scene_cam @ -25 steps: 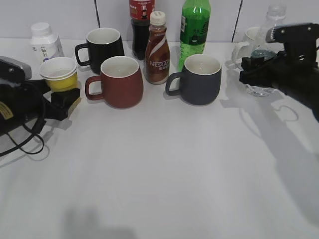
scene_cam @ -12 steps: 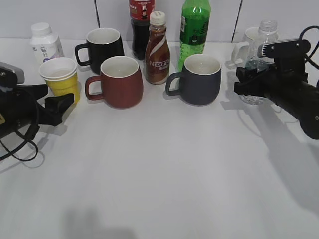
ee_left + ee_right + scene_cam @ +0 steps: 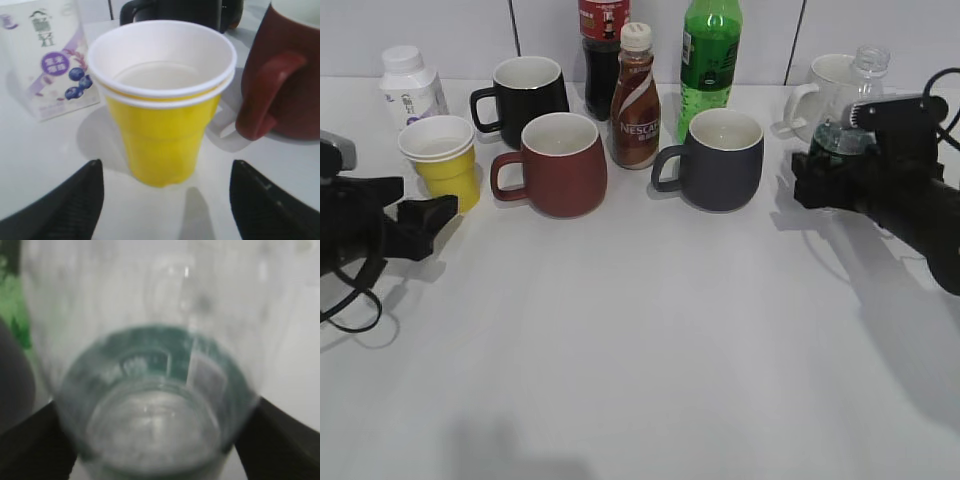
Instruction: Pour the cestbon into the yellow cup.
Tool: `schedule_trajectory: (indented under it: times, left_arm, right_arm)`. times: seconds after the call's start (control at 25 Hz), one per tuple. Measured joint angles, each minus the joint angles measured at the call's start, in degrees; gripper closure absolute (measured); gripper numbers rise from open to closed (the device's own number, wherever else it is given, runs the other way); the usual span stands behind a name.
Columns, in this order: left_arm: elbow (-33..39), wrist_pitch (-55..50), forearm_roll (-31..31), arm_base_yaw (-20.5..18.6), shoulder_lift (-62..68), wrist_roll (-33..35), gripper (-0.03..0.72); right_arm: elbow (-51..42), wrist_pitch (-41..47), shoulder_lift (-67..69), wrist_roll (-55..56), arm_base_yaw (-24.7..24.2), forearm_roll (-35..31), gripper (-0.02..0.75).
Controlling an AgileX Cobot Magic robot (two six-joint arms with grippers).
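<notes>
The yellow cup [image 3: 444, 162] stands upright at the left, in front of a white jar; in the left wrist view the yellow cup [image 3: 162, 105] has clear liquid in it. My left gripper [image 3: 425, 208] is open and empty, just short of the cup, with its fingertips [image 3: 90, 175] apart. My right gripper [image 3: 823, 172] is open around the cestbon [image 3: 842, 135], a clear capless bottle with a dark green band, which leans slightly at the far right. In the right wrist view the cestbon [image 3: 155, 405] fills the space between my fingers.
A red mug [image 3: 557, 163], a black mug [image 3: 528, 90], a grey mug [image 3: 720, 158], a Nescafe bottle [image 3: 636, 100], a cola bottle [image 3: 604, 50] and a tall green bottle [image 3: 710, 60] stand in the back rows. A white mug [image 3: 825, 82] is behind the cestbon. A white jar [image 3: 408, 82] stands behind the cup.
My left gripper has drawn back from around the yellow cup, which stays standing. My right gripper has opened around the cestbon, which now leans to the right.
</notes>
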State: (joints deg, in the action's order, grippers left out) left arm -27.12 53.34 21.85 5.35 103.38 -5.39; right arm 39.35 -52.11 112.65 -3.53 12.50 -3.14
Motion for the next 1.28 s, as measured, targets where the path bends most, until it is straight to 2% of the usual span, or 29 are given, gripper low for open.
schedule_trajectory:
  times: [0.28,0.44,0.56,0.72,0.88,1.08,1.2,1.28]
  left_arm:
    - [0.9,-14.7,1.3,0.0,-10.0,-10.1,0.095]
    - [1.0,-24.5,2.8,0.5,-17.5,-15.3,0.096]
    - [1.0,-29.8,2.8,2.8,-23.3,-19.6,0.097]
    - [1.0,-41.4,1.2,7.6,-31.7,-22.0,0.097]
    - [0.2,-58.3,-1.7,11.1,-39.3,-22.2,0.104]
    - [-6.7,-84.1,-6.8,13.1,-46.6,-22.2,0.106]
    - [-11.7,-98.9,-7.8,14.4,-50.9,-18.6,0.108]
    - [-13.8,-107.1,-8.7,15.0,-54.4,-13.7,0.108]
  right_arm:
    - [-5.8,2.9,-4.4,2.6,0.0,-0.1,0.093]
    - [-7.4,9.8,-7.9,4.5,0.0,-0.1,0.113]
    - [-7.5,16.6,-12.0,5.4,0.0,0.2,0.125]
    - [-7.6,28.4,-18.6,5.9,0.0,0.5,0.146]
    - [-7.3,43.2,-25.7,6.1,0.0,0.5,0.162]
    - [-3.8,66.6,-33.7,6.1,0.0,0.8,0.164]
    - [-1.7,78.9,-38.3,5.8,0.0,0.6,0.164]
    - [-1.4,85.2,-41.9,4.9,0.0,0.5,0.164]
